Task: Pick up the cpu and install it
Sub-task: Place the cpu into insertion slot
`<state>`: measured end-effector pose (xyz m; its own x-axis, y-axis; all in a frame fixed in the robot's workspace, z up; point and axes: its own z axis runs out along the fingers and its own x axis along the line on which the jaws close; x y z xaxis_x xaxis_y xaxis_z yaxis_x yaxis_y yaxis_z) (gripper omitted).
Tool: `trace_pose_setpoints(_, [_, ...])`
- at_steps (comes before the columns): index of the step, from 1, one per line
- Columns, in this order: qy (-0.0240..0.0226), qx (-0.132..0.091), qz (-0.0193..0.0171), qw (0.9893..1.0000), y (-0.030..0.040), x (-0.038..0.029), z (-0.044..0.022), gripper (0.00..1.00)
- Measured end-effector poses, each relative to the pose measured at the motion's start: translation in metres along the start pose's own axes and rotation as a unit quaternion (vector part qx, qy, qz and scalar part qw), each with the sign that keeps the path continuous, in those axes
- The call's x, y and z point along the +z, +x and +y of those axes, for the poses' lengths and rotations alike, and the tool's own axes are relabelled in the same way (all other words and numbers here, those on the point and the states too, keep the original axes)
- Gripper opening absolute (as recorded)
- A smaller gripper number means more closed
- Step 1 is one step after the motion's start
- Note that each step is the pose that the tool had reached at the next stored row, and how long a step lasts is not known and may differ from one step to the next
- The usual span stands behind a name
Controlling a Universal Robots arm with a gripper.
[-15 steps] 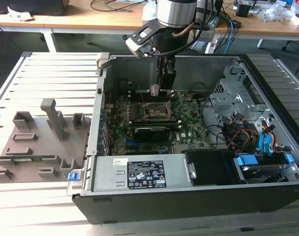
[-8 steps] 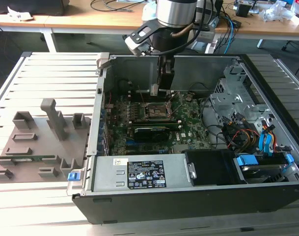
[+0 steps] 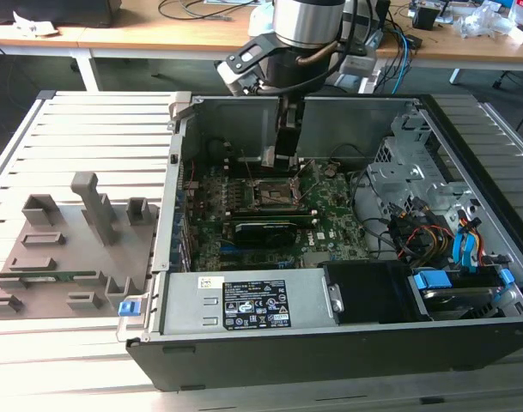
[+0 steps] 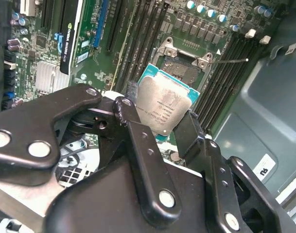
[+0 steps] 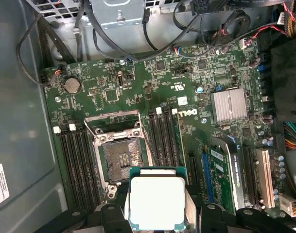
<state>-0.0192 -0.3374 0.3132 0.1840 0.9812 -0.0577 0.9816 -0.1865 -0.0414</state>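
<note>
The cpu (image 4: 165, 104) is clamped by two opposite edges between the black fingers (image 4: 138, 138) of the gripper (image 4: 160, 111). The fingers are closed only as far as the chip's width, and its silvery metal top and thin pale rim show in both wrist views. The chip hangs clear of the board and is not seated. In the first wrist view the cpu (image 5: 157, 201) lies just beside the socket (image 5: 121, 155), whose metal frame surrounds an uncovered contact field. Rows of dark memory slots (image 5: 162, 138) flank the socket on either side on the green motherboard (image 5: 186, 97), and a finned silver heatsink (image 5: 229, 104) stands well apart from it.

In the exterior view the gripper (image 3: 287, 142) reaches down into the open computer case (image 3: 171, 215), near the socket (image 3: 274, 193), with a dark graphics card (image 3: 265, 230) just on the near side of it. The case lies on a slatted metal table (image 3: 72, 129). A grey fixture tray (image 3: 63, 249) sits on that table at the exterior view's left.
</note>
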Motion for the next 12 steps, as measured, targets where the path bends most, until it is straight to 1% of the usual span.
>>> trace_pose_setpoints(2, [0.0002,0.005,-0.0001,1.0000,0.0000,0.0000,0.0000,0.54])
trace_pose_setpoints(5, [0.0009,0.020,-0.0003,0.9998,0.0000,0.0000,0.0000,0.54])
trace_pose_setpoints(7, [0.0011,0.024,-0.0003,0.9997,0.0000,0.0000,0.0000,0.54])
trace_pose_setpoints(12, [0.0021,0.044,-0.0004,0.9990,0.0000,0.0000,0.0000,0.54])
